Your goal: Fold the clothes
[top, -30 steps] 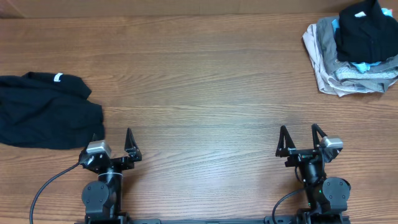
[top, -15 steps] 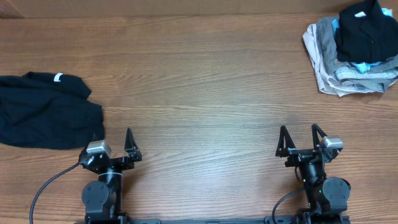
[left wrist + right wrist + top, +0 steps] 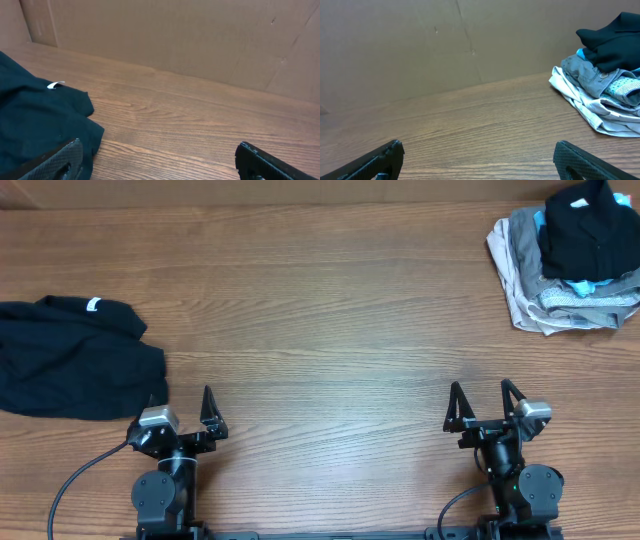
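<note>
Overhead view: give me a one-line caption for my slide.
Left gripper and right gripper open and empty; crumpled black T-shirt at left, mixed garment pile far right.

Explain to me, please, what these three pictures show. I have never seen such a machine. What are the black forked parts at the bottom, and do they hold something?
This is a robot with two arms at a wooden table. The overhead picture looks straight down. The black forked parts at its bottom edge are the left gripper and the right gripper, each with two fingers. Both are open and hold nothing. The other two pictures come from small cameras on the wrists, so each shows its own fingertips in the bottom corners. On the left side lies a crumpled black T-shirt with a white neck tag. At the far right sits a pile of clothes in grey, beige and pale blue, with another black garment on top.
</note>
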`<state>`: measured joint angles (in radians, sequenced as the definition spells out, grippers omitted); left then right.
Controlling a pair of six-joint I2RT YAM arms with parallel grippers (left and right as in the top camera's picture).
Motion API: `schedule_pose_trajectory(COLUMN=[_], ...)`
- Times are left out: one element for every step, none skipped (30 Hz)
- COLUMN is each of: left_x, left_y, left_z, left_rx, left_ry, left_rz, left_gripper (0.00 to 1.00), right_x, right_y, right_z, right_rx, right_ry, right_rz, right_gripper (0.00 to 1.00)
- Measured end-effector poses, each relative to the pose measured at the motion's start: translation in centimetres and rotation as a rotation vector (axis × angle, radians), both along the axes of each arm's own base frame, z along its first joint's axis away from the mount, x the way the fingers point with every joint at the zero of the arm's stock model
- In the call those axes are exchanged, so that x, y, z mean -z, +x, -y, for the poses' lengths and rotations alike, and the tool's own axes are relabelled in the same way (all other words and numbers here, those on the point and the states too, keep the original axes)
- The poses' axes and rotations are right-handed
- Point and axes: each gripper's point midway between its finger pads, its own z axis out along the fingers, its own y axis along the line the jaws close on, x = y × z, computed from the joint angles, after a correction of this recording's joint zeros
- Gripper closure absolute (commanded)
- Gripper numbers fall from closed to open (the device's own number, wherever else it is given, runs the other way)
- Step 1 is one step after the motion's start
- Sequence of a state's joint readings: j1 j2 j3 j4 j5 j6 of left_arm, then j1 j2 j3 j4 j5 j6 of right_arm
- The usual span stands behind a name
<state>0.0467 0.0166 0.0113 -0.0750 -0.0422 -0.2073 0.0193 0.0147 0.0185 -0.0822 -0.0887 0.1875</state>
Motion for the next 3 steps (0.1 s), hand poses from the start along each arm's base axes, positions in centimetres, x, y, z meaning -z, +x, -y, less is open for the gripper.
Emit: schedule_pose_trajectory(left_x=[-0.02,0.00,0.00], left_y=[0.00,0.00,0.00], left_z=[0.00,0.00,0.00], left_rx=[0.000,0.000,0.000], left_ry=[0.000,0.000,0.000], left_rz=[0.000,0.000,0.000], left_gripper=[0.00,0.00,0.00], right_x=[-0.02,-0.02,-0.01], right_y=[0.00,0.00,0.00], right_z=[0.00,0.00,0.00], right_rx=[0.000,0.000,0.000], right_ry=[0.000,0.000,0.000], right_rz=[0.001,0.001,0.000], right_gripper=[0.00,0.00,0.00])
